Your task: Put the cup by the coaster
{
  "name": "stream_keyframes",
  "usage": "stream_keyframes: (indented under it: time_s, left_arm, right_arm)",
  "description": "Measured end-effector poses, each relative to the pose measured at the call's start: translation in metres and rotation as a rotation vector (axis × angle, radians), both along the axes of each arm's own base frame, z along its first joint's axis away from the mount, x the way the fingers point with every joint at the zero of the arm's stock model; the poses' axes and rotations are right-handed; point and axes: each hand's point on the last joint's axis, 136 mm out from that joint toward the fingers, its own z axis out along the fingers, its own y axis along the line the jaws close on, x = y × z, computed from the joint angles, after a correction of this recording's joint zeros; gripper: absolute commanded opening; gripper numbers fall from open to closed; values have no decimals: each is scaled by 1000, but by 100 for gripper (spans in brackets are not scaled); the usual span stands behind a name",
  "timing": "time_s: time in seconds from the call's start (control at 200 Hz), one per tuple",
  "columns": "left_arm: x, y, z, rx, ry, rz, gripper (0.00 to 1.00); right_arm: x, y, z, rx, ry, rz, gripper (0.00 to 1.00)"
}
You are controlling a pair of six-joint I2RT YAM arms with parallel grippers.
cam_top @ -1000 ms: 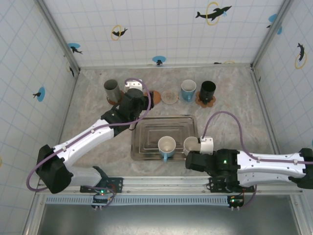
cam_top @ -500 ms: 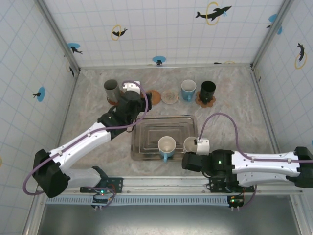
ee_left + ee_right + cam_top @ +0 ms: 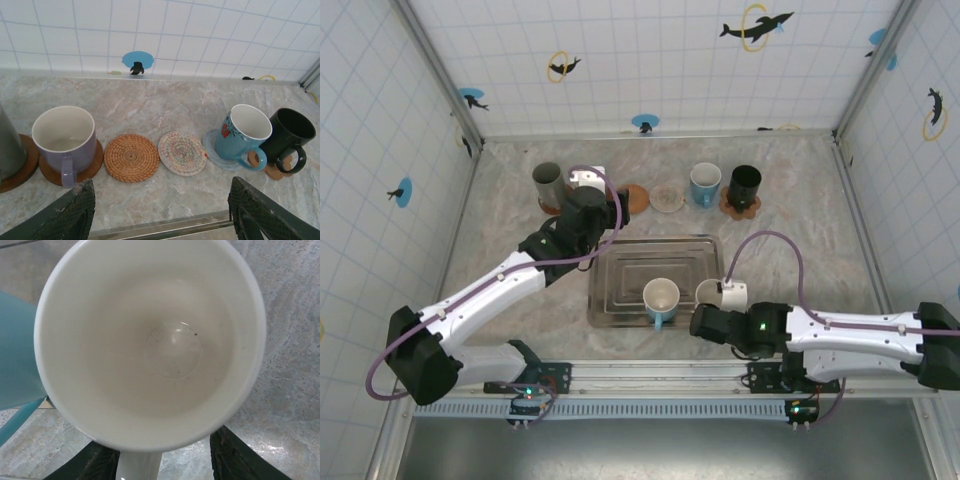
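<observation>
Standing at the right end of the metal tray (image 3: pixel 620 285): one white cup (image 3: pixel 150 340), mouth up, empty, faint specks on its bottom. It is just beside a light blue mug (image 3: pixel 660 298) with a white inside, which sits at the tray's near edge. The white cup is not raised.

Right gripper (image 3: pixel 160 462): one dark finger (image 3: pixel 95 465) to each side of the cup's handle, under the rim. Whether the claw is clamped on the cup cannot be told.

Left gripper (image 3: pixel 160 215): claw apart, nothing between its fingers, above the marble table (image 3: pixel 165 107) and facing the far row.

Far row, left to right in the left wrist view:
- grey cup (image 3: pixel 548 182) on a wooden coaster
- lilac mug (image 3: pixel 65 137) on a wooden coaster
- rattan coaster (image 3: pixel 131 157), bare
- pastel woven coaster (image 3: pixel 182 152), bare, touching the rattan one
- blue flowered mug (image 3: pixel 242 132), upright on a pale coaster
- black mug (image 3: pixel 290 132) on a wooden coaster

The white cup is well apart from both bare coasters.
</observation>
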Motion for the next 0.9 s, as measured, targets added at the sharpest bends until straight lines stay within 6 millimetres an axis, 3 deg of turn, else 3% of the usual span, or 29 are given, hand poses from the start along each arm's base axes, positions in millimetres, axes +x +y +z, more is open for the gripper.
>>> stream_keyframes:
  time_s: [0.426,0.731,0.896]
  left_arm:
    - [1,3,0,6,-5,16,70]
    - [2,4,1,9,-8,25,70]
    - [2,6,1,12,-11,34,70]
  right_arm:
    - [3,4,-16,-67,30,32,30]
    - [4,1,-22,-142,39,58,0]
    - [4,0,-20,-166,44,65,0]
